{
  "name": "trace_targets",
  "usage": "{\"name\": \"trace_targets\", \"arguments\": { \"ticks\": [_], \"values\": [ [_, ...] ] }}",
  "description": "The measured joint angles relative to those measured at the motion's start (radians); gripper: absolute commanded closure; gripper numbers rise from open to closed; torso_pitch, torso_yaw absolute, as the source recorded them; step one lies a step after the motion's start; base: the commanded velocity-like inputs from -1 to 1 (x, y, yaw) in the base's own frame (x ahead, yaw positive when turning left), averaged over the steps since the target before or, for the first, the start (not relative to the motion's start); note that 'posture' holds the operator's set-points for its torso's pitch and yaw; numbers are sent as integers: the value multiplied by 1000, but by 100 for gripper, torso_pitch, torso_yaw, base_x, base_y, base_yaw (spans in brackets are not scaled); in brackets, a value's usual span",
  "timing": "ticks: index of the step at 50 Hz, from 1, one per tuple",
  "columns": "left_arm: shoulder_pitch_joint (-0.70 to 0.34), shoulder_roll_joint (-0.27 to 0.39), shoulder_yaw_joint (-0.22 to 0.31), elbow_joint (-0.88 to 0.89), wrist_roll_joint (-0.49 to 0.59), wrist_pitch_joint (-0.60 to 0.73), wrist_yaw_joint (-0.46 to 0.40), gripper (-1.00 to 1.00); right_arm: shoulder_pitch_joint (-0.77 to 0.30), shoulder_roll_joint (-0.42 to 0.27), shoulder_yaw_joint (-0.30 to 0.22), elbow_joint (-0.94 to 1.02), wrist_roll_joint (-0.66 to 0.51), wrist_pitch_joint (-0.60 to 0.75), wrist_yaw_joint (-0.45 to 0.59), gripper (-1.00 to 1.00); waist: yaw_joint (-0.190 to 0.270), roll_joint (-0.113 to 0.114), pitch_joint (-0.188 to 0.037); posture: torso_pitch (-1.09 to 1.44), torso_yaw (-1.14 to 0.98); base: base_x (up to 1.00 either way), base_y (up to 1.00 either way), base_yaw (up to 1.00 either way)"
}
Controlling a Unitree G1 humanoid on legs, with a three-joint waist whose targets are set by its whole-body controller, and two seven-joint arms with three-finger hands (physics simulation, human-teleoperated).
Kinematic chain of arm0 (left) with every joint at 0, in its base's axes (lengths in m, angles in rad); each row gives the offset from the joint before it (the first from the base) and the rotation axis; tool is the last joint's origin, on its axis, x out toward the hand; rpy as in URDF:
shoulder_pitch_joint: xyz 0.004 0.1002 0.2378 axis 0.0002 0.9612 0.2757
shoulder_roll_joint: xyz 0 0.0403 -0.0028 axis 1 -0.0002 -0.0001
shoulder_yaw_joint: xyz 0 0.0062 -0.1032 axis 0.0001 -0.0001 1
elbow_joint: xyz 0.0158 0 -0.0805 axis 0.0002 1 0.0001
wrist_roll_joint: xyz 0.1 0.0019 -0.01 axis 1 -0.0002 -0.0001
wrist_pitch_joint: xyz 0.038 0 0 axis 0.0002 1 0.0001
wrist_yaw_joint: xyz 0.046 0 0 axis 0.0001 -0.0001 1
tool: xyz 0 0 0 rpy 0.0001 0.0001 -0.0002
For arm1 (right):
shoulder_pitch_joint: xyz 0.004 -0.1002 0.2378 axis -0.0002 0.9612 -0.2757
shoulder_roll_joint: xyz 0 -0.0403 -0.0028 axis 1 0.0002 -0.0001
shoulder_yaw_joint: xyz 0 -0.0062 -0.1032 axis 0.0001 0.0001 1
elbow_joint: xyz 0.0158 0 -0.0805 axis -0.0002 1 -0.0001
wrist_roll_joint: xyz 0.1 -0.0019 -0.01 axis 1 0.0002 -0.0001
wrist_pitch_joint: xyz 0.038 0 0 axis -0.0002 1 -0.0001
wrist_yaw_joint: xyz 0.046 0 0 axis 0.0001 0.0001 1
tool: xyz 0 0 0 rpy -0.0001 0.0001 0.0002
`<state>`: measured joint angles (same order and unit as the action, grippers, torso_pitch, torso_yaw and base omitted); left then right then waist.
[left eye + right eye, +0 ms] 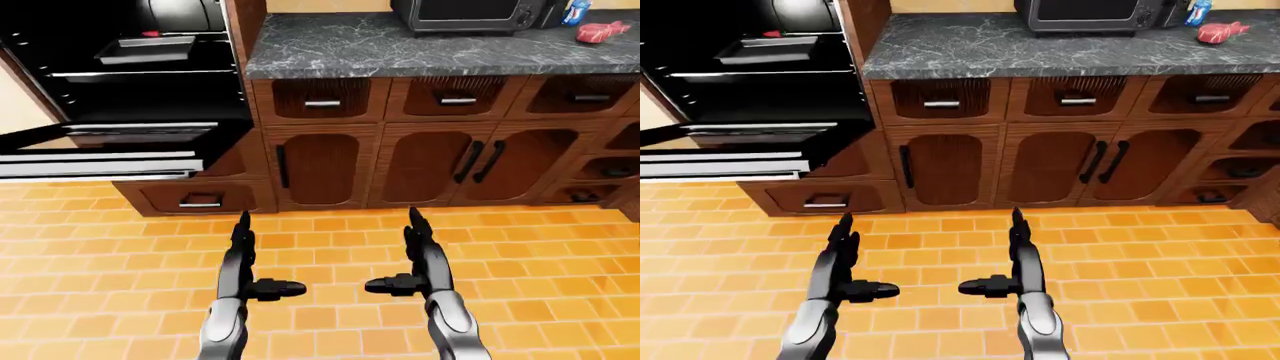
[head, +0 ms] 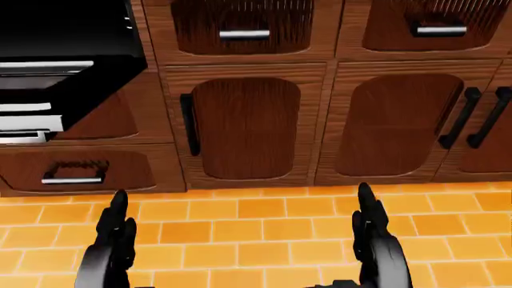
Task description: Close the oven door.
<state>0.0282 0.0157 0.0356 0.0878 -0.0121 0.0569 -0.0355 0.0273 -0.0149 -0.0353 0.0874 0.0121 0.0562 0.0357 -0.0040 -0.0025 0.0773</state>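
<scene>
The black oven [image 1: 140, 67] stands in the wooden cabinet wall at the upper left of the left-eye view. Its door [image 1: 110, 146] hangs open, folded down flat, with a silver handle bar [image 1: 95, 166] along its near edge. A dark tray [image 1: 148, 48] sits on a rack inside. My left hand [image 1: 245, 259] and right hand [image 1: 415, 259] are both open and empty, fingers stretched out over the orange tiled floor, below and to the right of the door, well apart from it.
Wooden cabinets [image 1: 430, 161] with dark handles run to the right under a grey marble counter [image 1: 420, 45]. A microwave [image 1: 470, 13] and a red item [image 1: 603, 31] sit on the counter. A drawer [image 1: 200, 197] lies under the oven.
</scene>
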Motion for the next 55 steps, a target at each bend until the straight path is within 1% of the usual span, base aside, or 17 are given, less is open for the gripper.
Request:
{"name": "trace_targets", "arguments": {
  "ticks": [1, 3, 4, 5, 8, 13, 16, 26, 31, 36, 39, 43, 46, 49, 51, 53, 55],
  "values": [
    [8, 8, 2, -57, -6, 25, -6, -100, -1, -5, 1, -40, 6, 21, 5, -100, -2, -5, -5, 0, 0, 0, 0, 0],
    [-20, 25, 31, -206, -30, 71, -25, -100, -30, -21, -22, -153, 23, 64, 18, -100, 7, -5, -47, 0, 0, 0, 0, 0],
    [-43, 32, 55, -255, -46, 87, -30, -100, -50, -26, -39, -188, 31, 80, 21, -100, 8, -10, -34, 0, 0, 0, 0, 0],
    [-52, 39, 75, -287, -53, 97, -30, -100, -57, -32, -51, -211, 39, 92, 24, -100, 9, -12, -34, 0, 0, 0, 0, 0],
    [-78, 57, 118, -358, -72, 166, -20, -100, -79, -49, -85, -262, 56, 139, 28, -100, 9, -7, -61, 0, 0, 0, 0, 0],
    [-121, 87, 161, -452, -92, 279, -8, -100, -106, -63, -104, -377, 75, 248, 32, -100, 8, -1, -63, 0, 0, 0, 0, 0],
    [-170, 120, 210, -542, -130, 369, -2, -100, -145, -82, -125, -463, 94, 333, 37, -100, 8, -1, -60, 0, 0, 0, 0, 0],
    [-331, 300, 402, -665, -298, 540, 82, -100, -340, -236, -295, -582, 221, 527, -15, -100, 8, 5, -64, 0, 0, 0, 0, 0],
    [-338, 362, 442, -613, -347, 551, 105, -100, -401, -320, -355, -593, 293, 586, -57, -100, 7, 4, -49, 0, 0, 0, 0, 0],
    [-349, 418, 488, -579, -382, 554, 121, -100, -432, -376, -378, -599, 342, 624, -87, -100, 6, 1, -39, 0, 0, 0, 0, 0],
    [-354, 441, 505, -570, -403, 554, 134, -100, -427, -384, -370, -602, 350, 619, -93, -100, 6, 1, -40, 0, 0, 0, 8, 0],
    [-355, 458, 505, -577, -425, 556, 143, -100, -419, -387, -358, -608, 347, 620, -88, -100, 1, 24, -44, 0, 0, 0, 15, 0],
    [-354, 459, 499, -589, -435, 545, 141, -100, -420, -388, -372, -605, 343, 622, -80, -100, -7, 37, -38, 0, 0, 0, 41, 0],
    [-353, 462, 497, -586, -445, 551, 140, -100, -420, -390, -388, -606, 352, 646, -87, -100, -10, 10, -39, 0, 0, 0, 53, 0],
    [-356, 467, 500, -579, -447, 553, 142, -100, -426, -394, -389, -608, 359, 655, -94, -100, -11, 5, -46, 0, 0, 0, 53, 0],
    [-359, 472, 508, -579, -449, 552, 146, -100, -435, -397, -389, -621, 368, 654, -98, -100, -16, 29, -38, 0, 0, 0, 53, 0],
    [-357, 474, 514, -581, -449, 548, 152, -100, -443, -401, -388, -632, 379, 650, -100, -100, -15, 76, -37, 0, 0, 0, 53, 0]
  ]
}}
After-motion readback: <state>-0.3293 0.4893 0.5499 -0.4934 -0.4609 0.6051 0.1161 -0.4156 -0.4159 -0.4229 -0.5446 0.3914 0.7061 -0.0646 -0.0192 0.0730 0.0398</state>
